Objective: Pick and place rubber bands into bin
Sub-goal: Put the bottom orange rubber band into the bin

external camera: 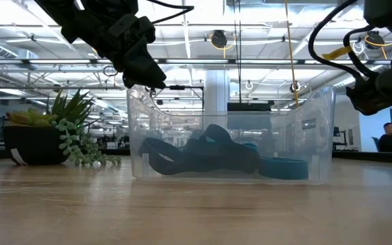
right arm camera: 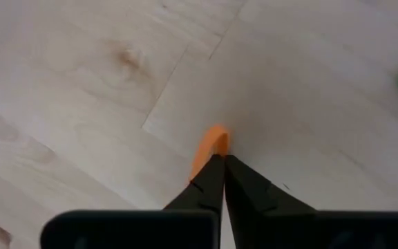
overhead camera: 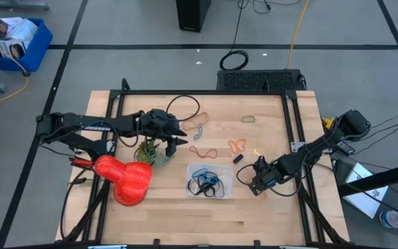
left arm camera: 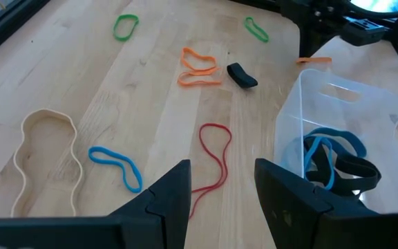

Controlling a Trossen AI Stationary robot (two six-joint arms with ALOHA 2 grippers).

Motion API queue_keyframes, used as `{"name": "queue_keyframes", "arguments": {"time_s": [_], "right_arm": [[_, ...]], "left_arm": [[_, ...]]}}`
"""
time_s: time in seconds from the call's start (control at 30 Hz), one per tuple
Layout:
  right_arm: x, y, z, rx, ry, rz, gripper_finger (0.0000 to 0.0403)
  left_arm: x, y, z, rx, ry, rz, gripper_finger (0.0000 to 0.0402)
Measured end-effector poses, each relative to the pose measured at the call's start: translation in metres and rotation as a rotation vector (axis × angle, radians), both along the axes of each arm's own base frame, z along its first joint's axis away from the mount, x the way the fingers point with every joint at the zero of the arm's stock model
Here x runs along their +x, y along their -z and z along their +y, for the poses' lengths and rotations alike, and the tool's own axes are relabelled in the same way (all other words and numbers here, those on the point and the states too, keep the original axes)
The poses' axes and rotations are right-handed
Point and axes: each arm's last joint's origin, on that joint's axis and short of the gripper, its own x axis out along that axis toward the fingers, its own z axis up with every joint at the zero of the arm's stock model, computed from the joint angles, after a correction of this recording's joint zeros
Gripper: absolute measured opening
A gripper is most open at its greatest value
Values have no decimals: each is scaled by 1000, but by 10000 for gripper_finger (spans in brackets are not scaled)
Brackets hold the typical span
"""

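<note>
High view: the clear bin [overhead camera: 209, 180] is seen on the wooden tabletop [overhead camera: 275, 218] near its middle, with blue and black rubber bands [overhead camera: 205, 182] inside. More bands are scattered beyond it: a red one [overhead camera: 203, 151], an orange one [overhead camera: 238, 145], a green one [overhead camera: 248, 119]. The left end effector [overhead camera: 179, 135] is held over the tabletop beside a small potted plant [overhead camera: 150, 153]. The right end effector [overhead camera: 260, 166] is lowered just right of the bin.

Low view: the bin is seen side-on, bands heaped on its floor.

Left wrist view: the fingers [left arm camera: 168, 200] are spread apart, nothing between them; a tan band [left arm camera: 45, 155] and a blue band [left arm camera: 116, 167] are noted ahead.

Right wrist view: the fingers [right arm camera: 207, 181] are clenched on an orange band [right arm camera: 208, 147] lying on the wood.
</note>
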Motion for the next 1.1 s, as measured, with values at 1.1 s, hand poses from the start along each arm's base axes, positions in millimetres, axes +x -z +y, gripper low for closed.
{"name": "queue_keyframes", "arguments": {"time_s": [1.1], "right_arm": [[48,-166,-10,-627,-285,-1516,0]], "left_arm": [[3,-5,1,-2,-8,-55,168]]}}
